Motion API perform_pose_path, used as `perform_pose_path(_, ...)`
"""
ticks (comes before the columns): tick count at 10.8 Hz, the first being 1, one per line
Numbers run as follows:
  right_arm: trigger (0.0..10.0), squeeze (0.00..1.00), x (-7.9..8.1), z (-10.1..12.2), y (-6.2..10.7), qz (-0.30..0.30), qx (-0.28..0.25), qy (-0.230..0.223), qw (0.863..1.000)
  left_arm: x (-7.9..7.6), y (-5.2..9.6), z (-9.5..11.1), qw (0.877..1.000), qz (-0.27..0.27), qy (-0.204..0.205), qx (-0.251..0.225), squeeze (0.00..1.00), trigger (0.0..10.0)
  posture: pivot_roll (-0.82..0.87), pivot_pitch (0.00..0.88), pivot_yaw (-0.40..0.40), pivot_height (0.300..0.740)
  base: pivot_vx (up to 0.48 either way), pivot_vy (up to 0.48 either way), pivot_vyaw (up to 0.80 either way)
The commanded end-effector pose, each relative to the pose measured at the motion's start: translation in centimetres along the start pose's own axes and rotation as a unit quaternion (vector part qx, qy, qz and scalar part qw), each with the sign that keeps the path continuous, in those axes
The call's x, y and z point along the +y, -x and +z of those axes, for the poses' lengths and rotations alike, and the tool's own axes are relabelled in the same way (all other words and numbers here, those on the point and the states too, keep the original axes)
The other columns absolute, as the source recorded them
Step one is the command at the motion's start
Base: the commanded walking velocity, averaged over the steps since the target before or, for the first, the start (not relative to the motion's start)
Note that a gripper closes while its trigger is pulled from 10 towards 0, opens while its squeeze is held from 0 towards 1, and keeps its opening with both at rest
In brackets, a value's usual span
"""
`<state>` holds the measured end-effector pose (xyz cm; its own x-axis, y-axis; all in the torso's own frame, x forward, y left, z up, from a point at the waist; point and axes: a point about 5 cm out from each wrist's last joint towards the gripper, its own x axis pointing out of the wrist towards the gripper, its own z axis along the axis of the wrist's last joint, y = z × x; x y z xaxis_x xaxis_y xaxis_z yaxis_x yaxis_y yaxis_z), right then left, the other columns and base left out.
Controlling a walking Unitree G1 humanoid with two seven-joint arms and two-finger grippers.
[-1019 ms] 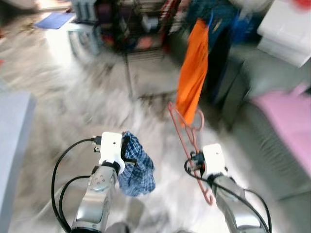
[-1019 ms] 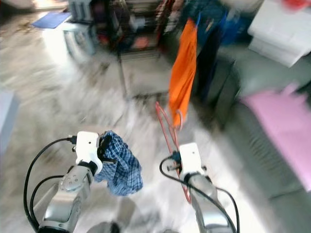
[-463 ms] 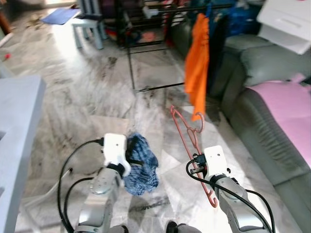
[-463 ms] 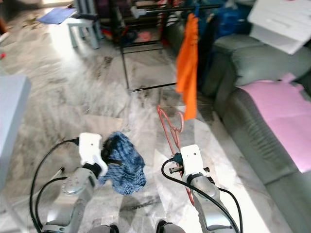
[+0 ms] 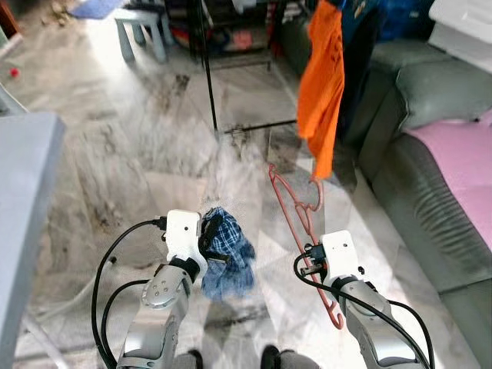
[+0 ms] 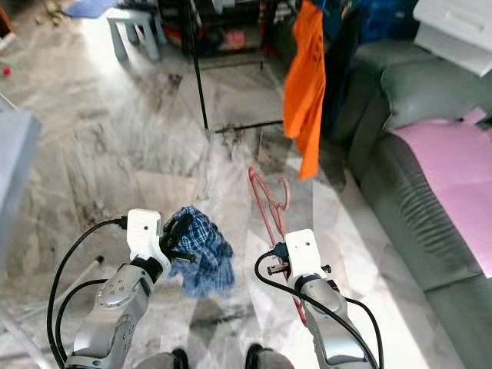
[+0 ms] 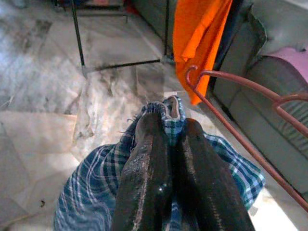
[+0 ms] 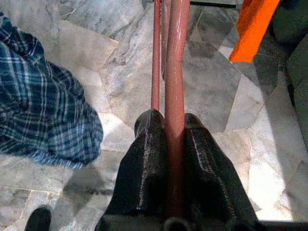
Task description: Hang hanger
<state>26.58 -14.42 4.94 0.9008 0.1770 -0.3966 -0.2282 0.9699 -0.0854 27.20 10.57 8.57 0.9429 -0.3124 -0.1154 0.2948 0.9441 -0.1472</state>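
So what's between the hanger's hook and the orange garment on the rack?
Nothing but bare marble floor in the eye views: the hanger, clamped in the right pincer, stops just short of the orange garment.

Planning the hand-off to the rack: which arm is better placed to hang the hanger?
Right. The right gripper is shut on the red hanger, on the orange garment's side; the left gripper holds plaid cloth.

Grey marble floor (image 5: 115, 154), dark green sofa (image 5: 430, 207), pale stool (image 5: 142, 27), glare.
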Motion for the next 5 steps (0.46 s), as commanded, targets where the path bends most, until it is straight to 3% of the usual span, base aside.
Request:
perform_pose_path(1,10.0,0.00,0.05,0.10,0.18,0.001,-0.002,0.001,1.000,-0.27,0.21,0.15,1.000,-0.010,-0.001,-0.001,0.00,10.0,-0.03,0.172,-0.038,0.740,0.000,0.000,0.00)
perform_pose_path(5,10.0,0.00,0.14,0.05,0.21,0.003,0.001,0.003,1.000,-0.35,0.25,0.06,1.000,-0.016,-0.007,0.002,0.00,10.0,-0.04,0.175,-0.037,0.740,0.000,0.000,0.00)
